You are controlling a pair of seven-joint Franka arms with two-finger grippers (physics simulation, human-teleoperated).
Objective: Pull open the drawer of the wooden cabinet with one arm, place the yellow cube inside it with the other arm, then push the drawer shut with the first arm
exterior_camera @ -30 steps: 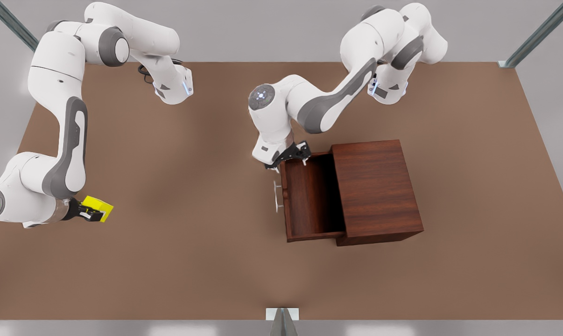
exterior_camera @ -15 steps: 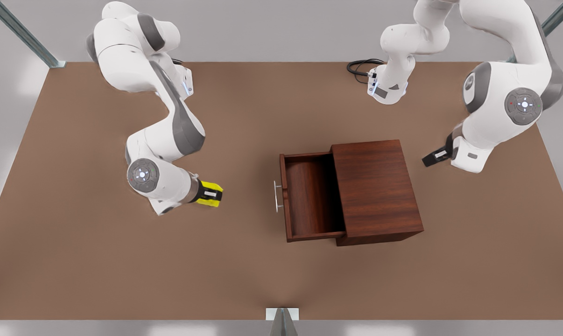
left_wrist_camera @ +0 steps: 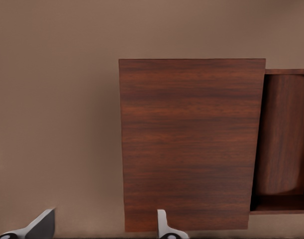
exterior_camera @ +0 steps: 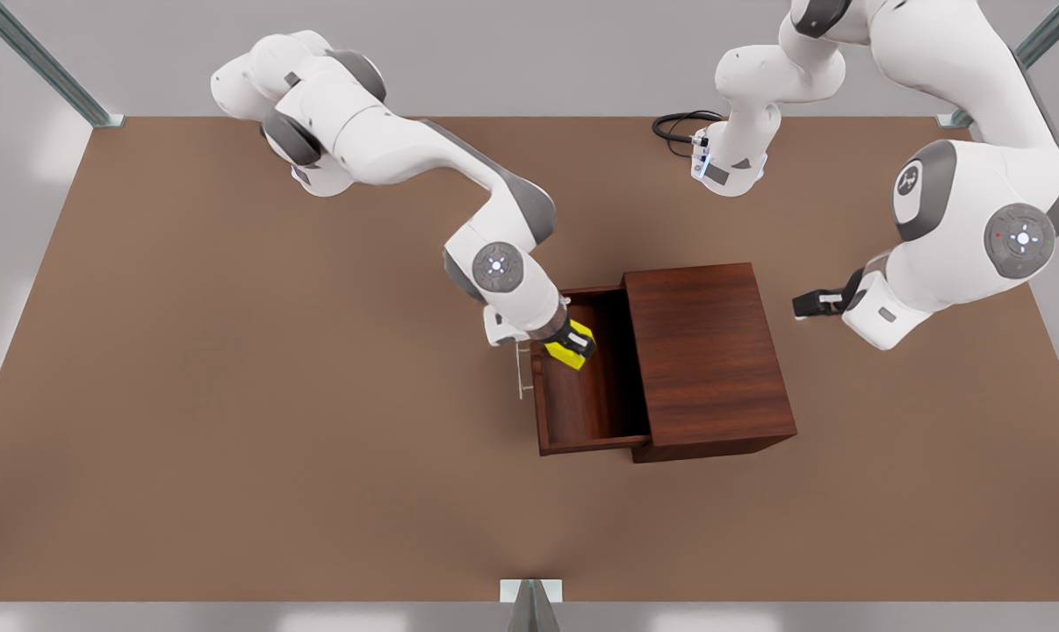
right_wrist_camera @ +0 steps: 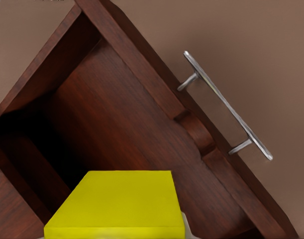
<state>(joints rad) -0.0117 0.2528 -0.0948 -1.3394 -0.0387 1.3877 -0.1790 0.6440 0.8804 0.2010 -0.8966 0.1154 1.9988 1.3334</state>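
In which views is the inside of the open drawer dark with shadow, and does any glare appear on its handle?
Right wrist view: the drawer darkens toward its deep corner, behind the yellow cube; the silver handle carries a pale sheen. Left wrist view: the drawer's interior darkens along one inner edge. Front view: soft, even light, faint shadows.

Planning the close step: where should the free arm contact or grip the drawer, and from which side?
Go for the silver bar handle on the drawer front, approaching from the front view's left, opposite the cabinet. It stands off the panel on two posts, so fingers could straddle it, or simply push the panel. The left gripper waits, open, beyond the cabinet; the right gripper holds the cube over the drawer.
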